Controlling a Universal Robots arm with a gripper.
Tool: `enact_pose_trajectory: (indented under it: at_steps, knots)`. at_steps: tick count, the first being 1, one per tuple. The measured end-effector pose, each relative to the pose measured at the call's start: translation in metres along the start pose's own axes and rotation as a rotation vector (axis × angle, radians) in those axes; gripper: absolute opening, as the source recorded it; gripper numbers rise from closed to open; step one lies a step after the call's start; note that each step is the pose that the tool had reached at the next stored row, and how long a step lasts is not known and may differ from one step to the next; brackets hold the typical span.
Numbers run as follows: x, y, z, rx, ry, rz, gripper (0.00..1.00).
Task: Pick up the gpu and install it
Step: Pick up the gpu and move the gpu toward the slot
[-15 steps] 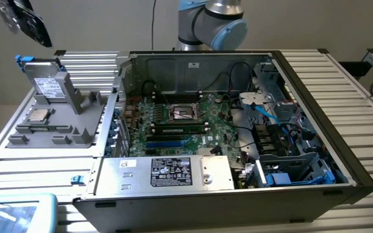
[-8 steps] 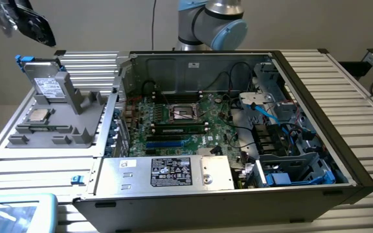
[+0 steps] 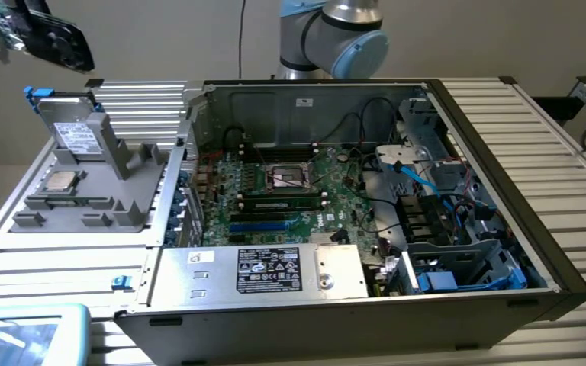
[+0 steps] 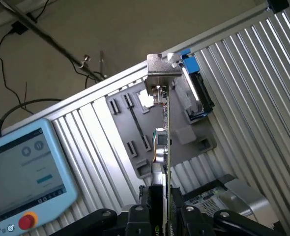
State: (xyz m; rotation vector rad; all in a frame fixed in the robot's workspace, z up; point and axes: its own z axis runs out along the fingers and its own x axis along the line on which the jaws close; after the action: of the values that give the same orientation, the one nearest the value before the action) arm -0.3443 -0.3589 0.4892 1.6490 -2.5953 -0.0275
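Wrist view: the gripper [image 4: 167,215] is clenched on the gpu [image 4: 166,140], which sticks straight out in front of it, edge-on, silver bracket [image 4: 162,71] at the far end, grey holder [image 4: 130,123] lying beyond.

The exterior camera looks down at a slant on the open computer case [image 3: 375,213] and bench [image 3: 59,259]. The wrist camera sits just behind the tool [image 4: 167,221] and looks down along the gpu [image 4: 165,123] at the grey holder [image 4: 130,132], which both views share.
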Motion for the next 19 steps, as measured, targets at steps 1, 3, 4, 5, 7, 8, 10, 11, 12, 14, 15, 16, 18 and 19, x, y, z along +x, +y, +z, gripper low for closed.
enact_pose_trajectory:
  at_steps: [1,3,4,5,7,8,10,11,12,14,15,16,18,19]
  knots:
    - [0.0,0.0,0.0001,0.001,0.0009,-0.018,0.27]
    - [0.0,0.0,0.0002,0.0032,0.0026,-0.055,0.27]
    - [0.0,0.0,0.0003,0.0043,0.0034,-0.073,0.27]
    - [0.0,0.0,0.0004,0.0054,0.0042,-0.091,0.27]
    - [0.0,0.0,0.0006,0.0076,0.0058,-0.128,0.27]
    - [0.0,0.0,0.0007,0.0088,0.0065,-0.146,0.27]
    - [0.0,0.0,0.001,0.0114,0.008,-0.181,0.27]
    - [-0.0001,0.0,0.0011,0.0128,0.0087,-0.199,0.27]
    - [-0.0001,-0.0001,0.0013,0.0143,0.0093,-0.217,0.27]
    - [-0.0001,-0.0001,0.0015,0.0172,0.0107,-0.254,0.27]
    - [-0.0001,-0.0001,0.0016,0.0187,0.0114,-0.272,0.27]
    - [-0.0001,-0.0001,0.0017,0.0202,0.0122,-0.291,0.27]
    - [-0.0001,-0.0001,0.0019,0.0228,0.0135,-0.328,0.27]
    - [-0.0001,-0.0001,0.0019,0.024,0.0142,-0.345,0.27]
